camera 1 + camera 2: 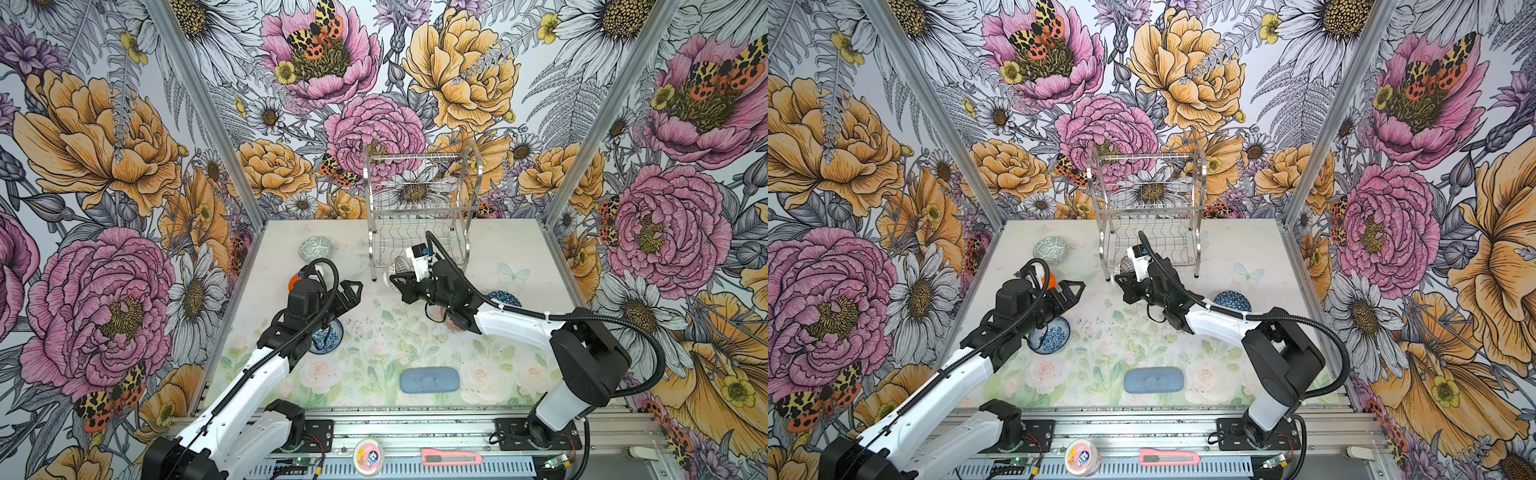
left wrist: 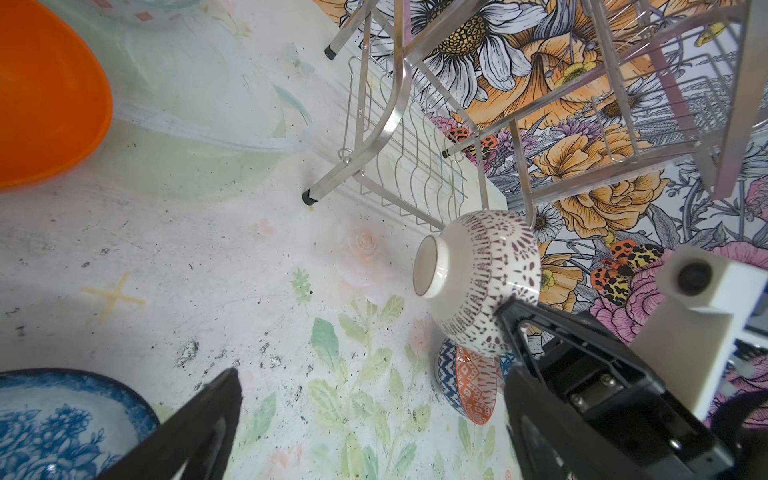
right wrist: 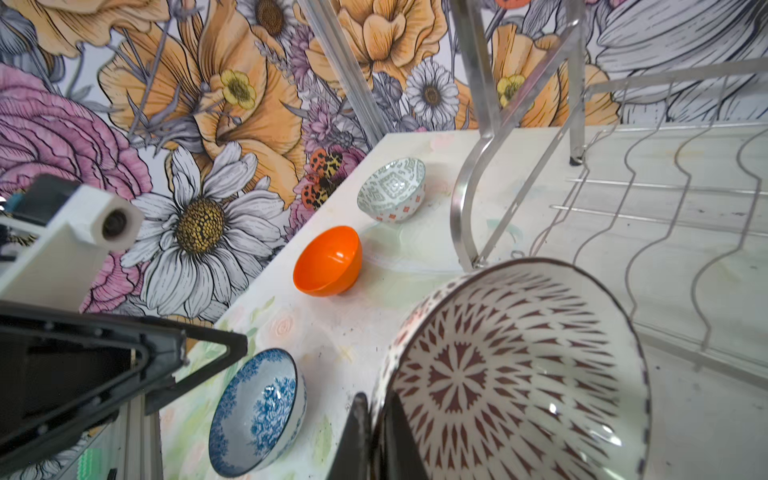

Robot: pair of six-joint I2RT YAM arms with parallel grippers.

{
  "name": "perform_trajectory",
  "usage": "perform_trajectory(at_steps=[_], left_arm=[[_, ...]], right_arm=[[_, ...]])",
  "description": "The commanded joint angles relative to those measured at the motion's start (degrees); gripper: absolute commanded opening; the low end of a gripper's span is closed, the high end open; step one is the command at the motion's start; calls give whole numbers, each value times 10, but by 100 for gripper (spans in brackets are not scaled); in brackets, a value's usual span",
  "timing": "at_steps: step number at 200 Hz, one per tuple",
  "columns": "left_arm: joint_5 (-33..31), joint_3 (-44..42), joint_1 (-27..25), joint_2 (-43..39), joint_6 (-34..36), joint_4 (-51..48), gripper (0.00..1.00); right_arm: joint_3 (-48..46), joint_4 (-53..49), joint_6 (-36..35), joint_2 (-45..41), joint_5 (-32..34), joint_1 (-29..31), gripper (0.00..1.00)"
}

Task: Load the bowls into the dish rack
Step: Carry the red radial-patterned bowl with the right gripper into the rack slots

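Your right gripper [image 1: 394,280] pinches the patterned bowl [image 1: 398,267] by its rim; clip the rack [image 1: 367,195] and it could slip free.

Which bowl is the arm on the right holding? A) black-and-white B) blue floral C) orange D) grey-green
A: the right jaws pinch the rim of the black-and-white bowl, tipped on its side in front of the rack.

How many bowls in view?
6: grey-green bowl back left; orange bowl behind left arm; blue floral bowl under left arm; lattice bowl in right pincer; dark-blue bowl beside right arm; orange-white bowl half hidden under it.
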Motion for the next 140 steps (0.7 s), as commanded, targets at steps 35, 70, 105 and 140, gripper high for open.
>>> perform_trajectory(at_steps=[35, 70, 105, 140], left_arm=[[-16, 7, -3, 6, 5, 11, 99], [-17, 11, -2, 12, 10, 10, 99], [-16, 19, -1, 23, 16, 10, 99], [-15, 22, -1, 30, 21, 11, 99]], right_arm=[[16, 175, 49, 41, -48, -28, 0], [24, 246, 105, 84, -77, -53, 0], [27, 372, 188, 145, -96, -75, 0], [46, 403, 209, 174, -114, -85, 0]])
